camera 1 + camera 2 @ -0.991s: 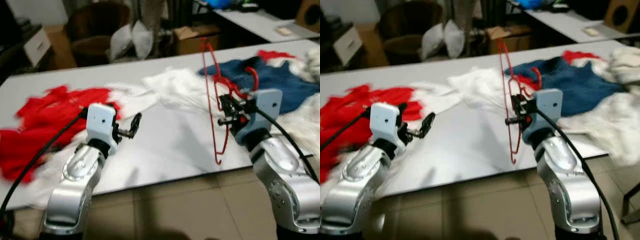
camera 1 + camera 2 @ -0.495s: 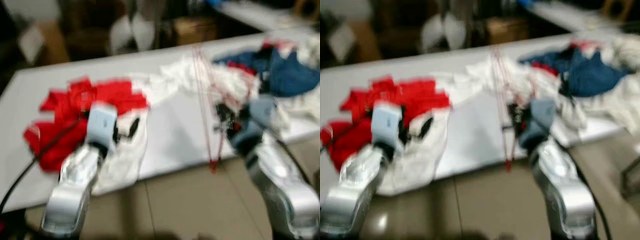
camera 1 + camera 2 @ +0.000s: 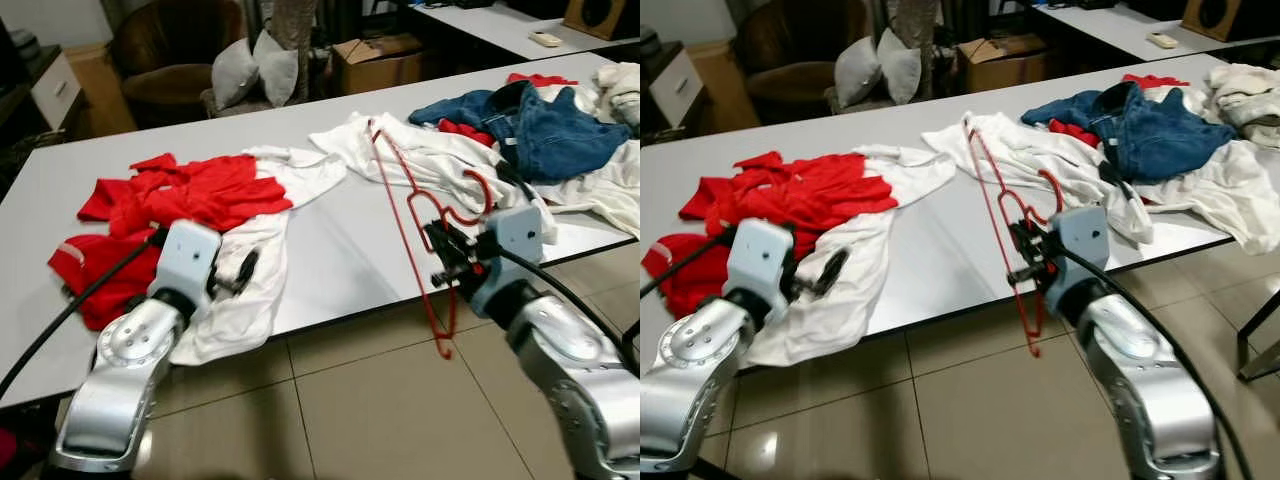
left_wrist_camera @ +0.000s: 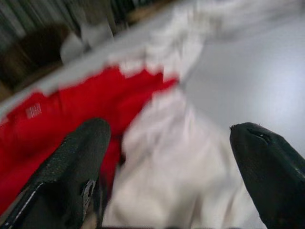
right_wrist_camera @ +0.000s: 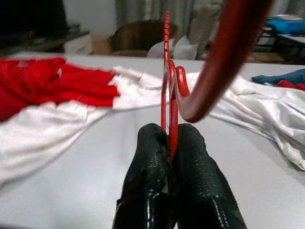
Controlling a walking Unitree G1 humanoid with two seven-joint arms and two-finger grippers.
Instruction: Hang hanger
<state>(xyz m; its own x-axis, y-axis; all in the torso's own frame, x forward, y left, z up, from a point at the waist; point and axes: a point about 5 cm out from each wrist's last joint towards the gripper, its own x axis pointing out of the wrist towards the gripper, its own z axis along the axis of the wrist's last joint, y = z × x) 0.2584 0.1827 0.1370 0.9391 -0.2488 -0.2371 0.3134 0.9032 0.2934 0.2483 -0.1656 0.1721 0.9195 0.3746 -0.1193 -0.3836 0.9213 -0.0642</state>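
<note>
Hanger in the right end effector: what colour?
Red. The thin red wire hanger shows best in the right wrist view, pinched in the right end effector.

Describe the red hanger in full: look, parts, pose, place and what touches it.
The red hanger is a thin wire frame, glossy like coated metal, with a curved hook near the right gripper. That gripper's jaws are shut on the wires just below the hook, which the right wrist view shows pinched between the black fingers. It is held up on edge in the air at the front edge of the white table, one end pointing up over the white garment, the other hanging below table level over the tiled floor.
</note>
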